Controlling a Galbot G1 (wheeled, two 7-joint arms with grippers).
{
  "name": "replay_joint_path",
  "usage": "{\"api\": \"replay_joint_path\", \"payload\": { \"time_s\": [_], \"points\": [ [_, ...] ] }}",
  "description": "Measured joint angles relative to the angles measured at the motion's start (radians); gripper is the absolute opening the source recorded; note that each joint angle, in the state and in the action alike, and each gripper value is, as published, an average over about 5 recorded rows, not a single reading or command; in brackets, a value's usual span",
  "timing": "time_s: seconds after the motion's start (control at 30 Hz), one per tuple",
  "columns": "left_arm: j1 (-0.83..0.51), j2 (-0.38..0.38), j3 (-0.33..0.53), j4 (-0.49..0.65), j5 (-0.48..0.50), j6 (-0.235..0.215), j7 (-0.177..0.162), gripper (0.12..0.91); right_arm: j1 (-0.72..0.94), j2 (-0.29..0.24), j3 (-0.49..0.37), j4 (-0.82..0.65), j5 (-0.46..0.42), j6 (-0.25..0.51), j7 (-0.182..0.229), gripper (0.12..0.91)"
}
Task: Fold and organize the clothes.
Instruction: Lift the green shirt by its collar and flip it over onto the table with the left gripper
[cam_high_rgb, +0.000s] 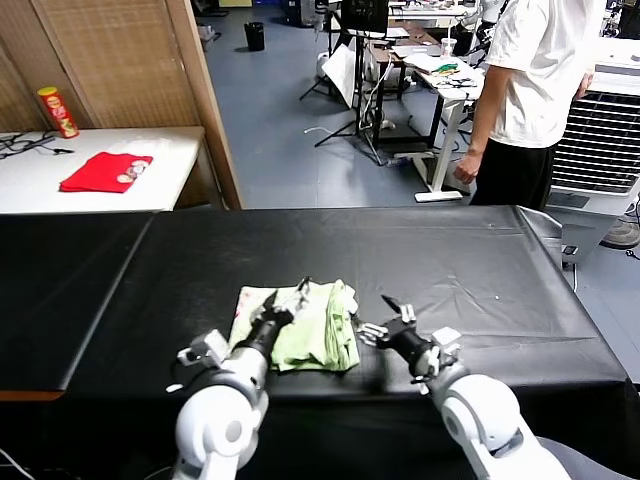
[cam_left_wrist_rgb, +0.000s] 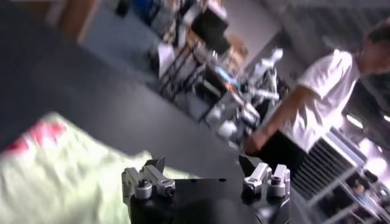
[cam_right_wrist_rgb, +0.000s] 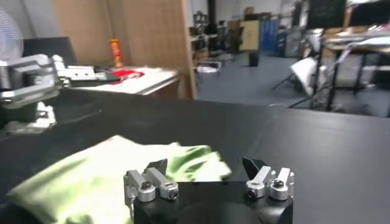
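Note:
The clothes are one pale mint-green T-shirt (cam_high_rgb: 310, 338), lying folded into a compact bundle near the front of the black table (cam_high_rgb: 470, 260). My left gripper (cam_high_rgb: 288, 298) hovers over the bundle's left part, open and holding nothing. In the left wrist view the T-shirt (cam_left_wrist_rgb: 67, 173) shows its red printed patch (cam_left_wrist_rgb: 36, 135), and the left gripper (cam_left_wrist_rgb: 203, 164) has only table between its fingers. My right gripper (cam_high_rgb: 380, 318) stands open just right of the bundle. The right wrist view shows the T-shirt (cam_right_wrist_rgb: 97, 179) beyond the empty right gripper (cam_right_wrist_rgb: 205, 164).
A white side table (cam_high_rgb: 170, 150) at the back left carries a red cloth (cam_high_rgb: 105, 172) and a tall can (cam_high_rgb: 58, 111). A person in a white T-shirt (cam_high_rgb: 535, 90) stands beyond the table's far right corner. The table's front edge is close below the bundle.

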Motion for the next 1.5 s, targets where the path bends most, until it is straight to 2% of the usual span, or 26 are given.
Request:
{"api": "replay_joint_path", "payload": {
  "time_s": [0.3, 0.47, 0.6, 0.77, 0.97, 1.23, 1.43, 1.5],
  "points": [
    [0.045, 0.094, -0.075, 0.0, 0.038, -0.009, 0.019, 0.798, 0.028, 0.041, -0.101, -0.06, -0.168, 0.035, 0.034, 0.798],
    [0.05, 0.113, -0.084, 0.003, 0.048, -0.011, 0.03, 0.798, 0.013, 0.062, -0.091, -0.076, -0.295, 0.033, 0.091, 0.798],
    [0.048, 0.129, -0.095, 0.013, 0.048, -0.015, 0.041, 0.798, -0.01, 0.079, -0.062, -0.067, -0.345, 0.048, 0.133, 0.798],
    [0.041, 0.149, -0.113, 0.036, 0.034, -0.025, 0.067, 0.798, -0.056, 0.106, -0.012, -0.028, -0.335, 0.093, 0.155, 0.798],
    [0.027, 0.16, -0.14, 0.078, -0.058, -0.033, 0.094, 0.798, -0.12, 0.13, 0.051, 0.032, -0.235, 0.114, 0.148, 0.798],
    [0.015, 0.138, -0.166, 0.151, -0.197, -0.044, 0.095, 0.798, -0.171, 0.122, 0.106, 0.093, -0.169, 0.125, 0.12, 0.798],
    [0.026, 0.128, -0.17, 0.193, -0.227, -0.056, 0.095, 0.794, -0.179, 0.121, 0.114, 0.111, -0.166, 0.126, 0.113, 0.798],
    [0.029, 0.126, -0.173, 0.201, -0.229, -0.061, 0.095, 0.753, -0.179, 0.121, 0.114, 0.113, -0.166, 0.126, 0.111, 0.798]
  ]
}}
